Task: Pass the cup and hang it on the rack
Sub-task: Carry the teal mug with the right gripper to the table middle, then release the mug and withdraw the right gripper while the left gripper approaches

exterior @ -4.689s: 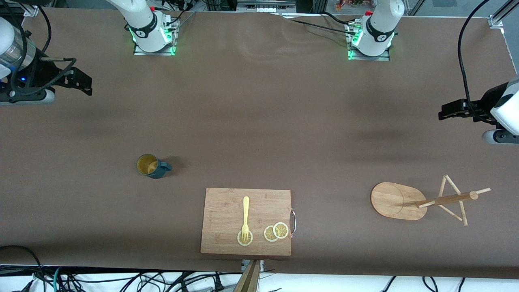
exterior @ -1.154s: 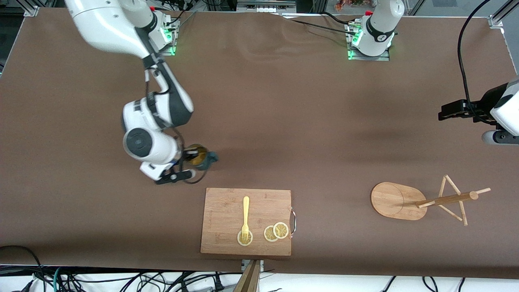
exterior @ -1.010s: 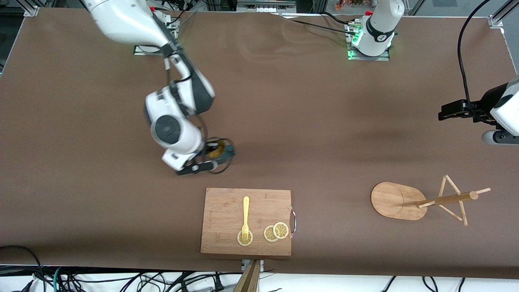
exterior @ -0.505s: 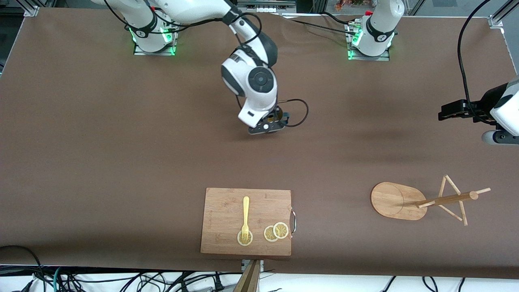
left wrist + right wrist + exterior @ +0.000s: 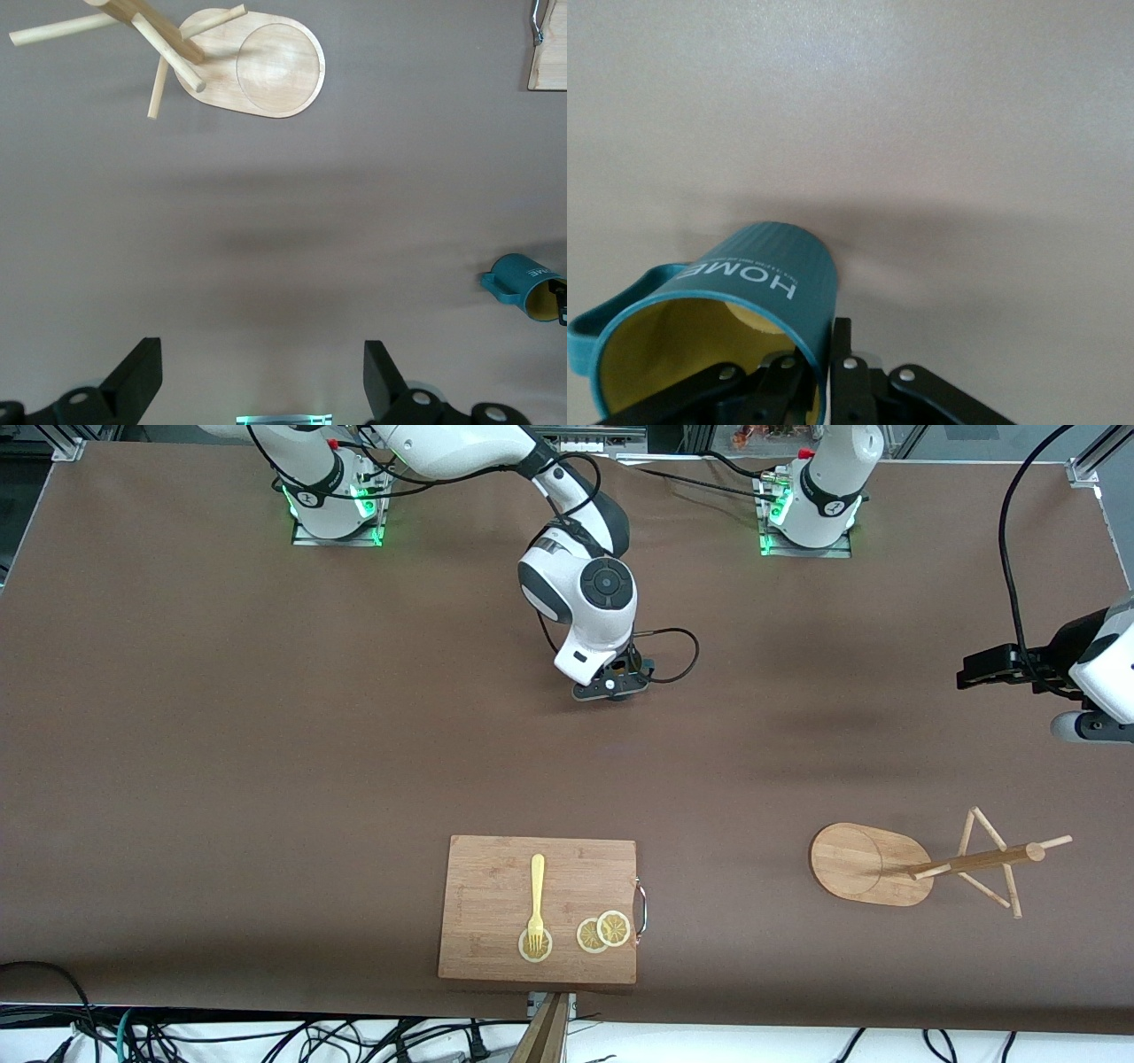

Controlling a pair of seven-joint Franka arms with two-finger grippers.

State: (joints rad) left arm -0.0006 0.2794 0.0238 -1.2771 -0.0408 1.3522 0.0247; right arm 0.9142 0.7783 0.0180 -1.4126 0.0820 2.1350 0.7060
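Note:
My right gripper (image 5: pixel 611 685) is over the middle of the table, shut on the cup. In the right wrist view the teal ribbed cup (image 5: pixel 735 297) with its yellow interior is tilted, with one finger inside the rim and one outside the wall (image 5: pixel 824 372). In the front view my right wrist hides most of the cup. The cup also shows in the left wrist view (image 5: pixel 527 285). The wooden rack (image 5: pixel 864 864) stands toward the left arm's end and shows in the left wrist view (image 5: pixel 266 71). My left gripper (image 5: pixel 983 669) waits open and empty (image 5: pixel 261 381) at that end.
A bamboo cutting board (image 5: pixel 496 886) with a metal handle lies near the front edge. It carries a yellow fork (image 5: pixel 536 895) and lemon slices (image 5: pixel 604 932). Brown table cover lies between my right gripper and the rack.
My right arm took the cup from the table near its own end. It has carried the cup to over the middle of the table. My left arm has not moved.

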